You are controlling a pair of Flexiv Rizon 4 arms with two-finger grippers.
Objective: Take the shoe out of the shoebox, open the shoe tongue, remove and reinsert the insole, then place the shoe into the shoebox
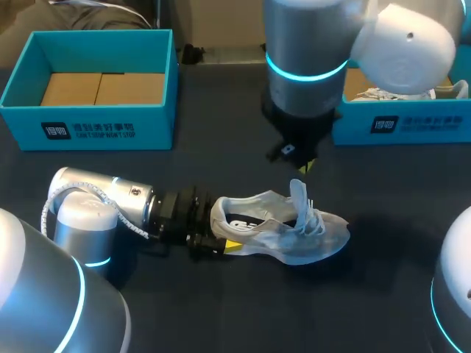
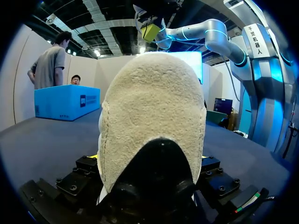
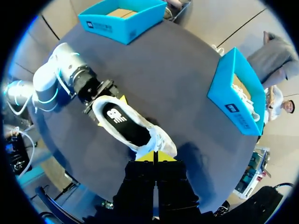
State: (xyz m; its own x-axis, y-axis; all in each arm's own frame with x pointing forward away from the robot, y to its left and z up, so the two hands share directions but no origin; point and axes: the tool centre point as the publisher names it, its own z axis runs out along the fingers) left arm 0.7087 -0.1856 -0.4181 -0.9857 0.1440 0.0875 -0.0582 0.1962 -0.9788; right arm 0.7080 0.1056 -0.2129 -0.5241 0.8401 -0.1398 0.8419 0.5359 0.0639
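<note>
Mid-table, on the dark table [image 1: 243,312] | shoe [image 1: 283,232] upright on its sole, heel [image 2: 152,121] clamped by left gripper [image 3: 110,111] | right gripper [image 3: 155,157] over its middle, tips pressed together, holding nothing | insole [image 3: 122,123] seen only from right wrist view | raised tongue [image 1: 299,195] clear only in head view | left wrist view: heel's back only

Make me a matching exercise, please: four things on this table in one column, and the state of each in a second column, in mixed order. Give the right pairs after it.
Column one
1. shoe on the table
2. shoe tongue
3. far-left box
4. far-right box

Column two
A. contains another white shoe
B. standing upright
C. heel between the fingers of the left gripper
D. only brown cardboard inside

Pairs: 1-C, 2-B, 3-D, 4-A.
</note>
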